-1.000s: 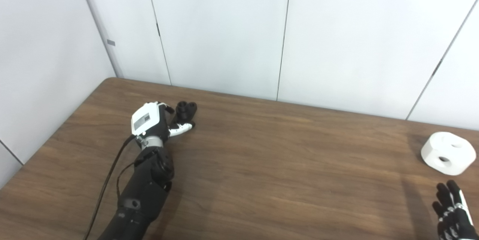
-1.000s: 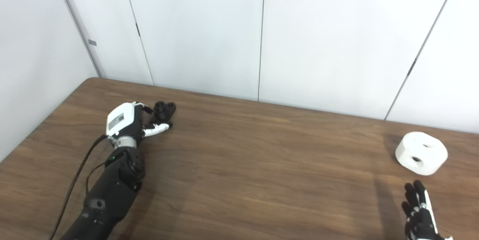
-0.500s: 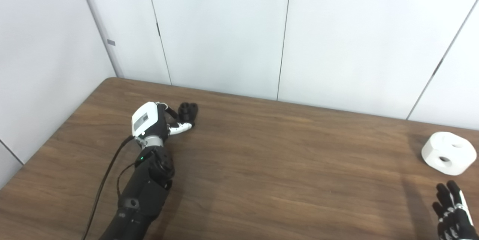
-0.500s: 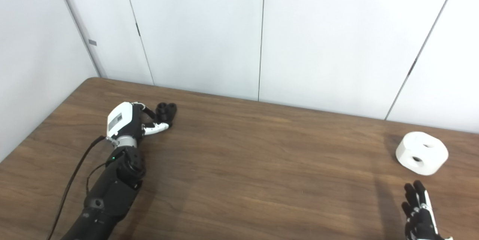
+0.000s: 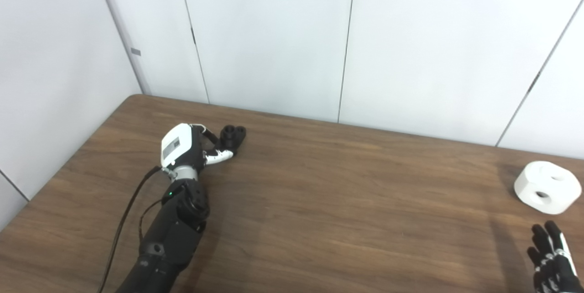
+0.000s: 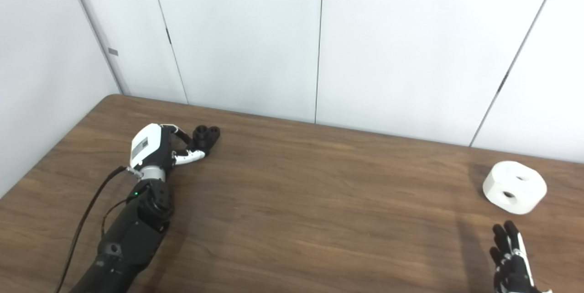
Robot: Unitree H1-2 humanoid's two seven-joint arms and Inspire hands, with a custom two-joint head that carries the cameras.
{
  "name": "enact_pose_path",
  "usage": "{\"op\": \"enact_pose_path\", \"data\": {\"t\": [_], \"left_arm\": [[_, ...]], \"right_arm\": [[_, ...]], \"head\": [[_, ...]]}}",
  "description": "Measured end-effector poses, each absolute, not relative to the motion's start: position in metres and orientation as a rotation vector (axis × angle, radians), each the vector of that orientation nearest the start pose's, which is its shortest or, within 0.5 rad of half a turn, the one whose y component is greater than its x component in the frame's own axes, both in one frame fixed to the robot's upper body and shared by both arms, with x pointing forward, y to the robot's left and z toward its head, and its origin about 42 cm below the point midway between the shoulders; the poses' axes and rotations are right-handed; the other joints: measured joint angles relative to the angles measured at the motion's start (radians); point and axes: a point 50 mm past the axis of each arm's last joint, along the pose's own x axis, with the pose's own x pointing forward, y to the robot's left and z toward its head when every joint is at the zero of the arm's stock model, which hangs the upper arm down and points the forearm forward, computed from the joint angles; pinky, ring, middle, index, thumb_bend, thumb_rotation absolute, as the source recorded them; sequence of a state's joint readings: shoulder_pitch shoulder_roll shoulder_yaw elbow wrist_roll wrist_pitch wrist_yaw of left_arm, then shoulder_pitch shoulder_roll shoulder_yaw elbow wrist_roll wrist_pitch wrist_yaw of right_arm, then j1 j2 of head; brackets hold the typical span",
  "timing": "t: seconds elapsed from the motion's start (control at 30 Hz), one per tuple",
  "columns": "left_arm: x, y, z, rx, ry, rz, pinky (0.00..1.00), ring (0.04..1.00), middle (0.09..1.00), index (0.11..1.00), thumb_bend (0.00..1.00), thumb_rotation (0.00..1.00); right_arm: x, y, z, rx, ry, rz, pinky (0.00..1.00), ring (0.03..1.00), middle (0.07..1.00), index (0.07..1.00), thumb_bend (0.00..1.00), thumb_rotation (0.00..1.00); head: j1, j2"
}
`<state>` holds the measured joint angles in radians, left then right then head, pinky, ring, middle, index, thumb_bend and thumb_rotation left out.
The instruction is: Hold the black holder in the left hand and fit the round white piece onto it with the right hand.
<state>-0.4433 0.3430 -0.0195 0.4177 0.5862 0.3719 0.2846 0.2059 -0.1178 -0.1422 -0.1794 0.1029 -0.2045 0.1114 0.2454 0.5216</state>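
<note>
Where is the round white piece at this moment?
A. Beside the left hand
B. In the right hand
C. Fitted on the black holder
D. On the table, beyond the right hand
D: the round white piece lies on the table, apart from the right hand below it.

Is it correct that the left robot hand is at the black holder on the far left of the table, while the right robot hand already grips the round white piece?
Not quite. In the right eye view the right robot hand is open and apart from the round white piece, which lies alone on the table. The left robot hand is indeed at the black holder.
</note>
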Motion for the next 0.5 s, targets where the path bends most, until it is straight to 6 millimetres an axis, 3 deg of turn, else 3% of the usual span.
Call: {"op": "enact_pose_path", "data": {"t": [0.2, 0.5], "left_arm": [[0.418, 0.344, 0.152, 0.964, 0.186, 0.446, 0.85, 0.891, 0.796, 0.486, 0.52, 0.04], [0.4, 0.332, 0.153, 0.979, 0.152, 0.373, 0.81, 0.869, 0.778, 0.487, 0.52, 0.04]], "right_arm": [[0.211, -0.289, 0.116, -0.076, -0.194, -0.053, 1.0, 0.993, 0.96, 0.997, 0.59, 1.0], [0.211, -0.289, 0.116, -0.089, -0.189, -0.054, 1.0, 0.983, 0.946, 0.988, 0.6, 1.0]], "head": [[-0.005, 0.0], [-0.015, 0.008]]}}
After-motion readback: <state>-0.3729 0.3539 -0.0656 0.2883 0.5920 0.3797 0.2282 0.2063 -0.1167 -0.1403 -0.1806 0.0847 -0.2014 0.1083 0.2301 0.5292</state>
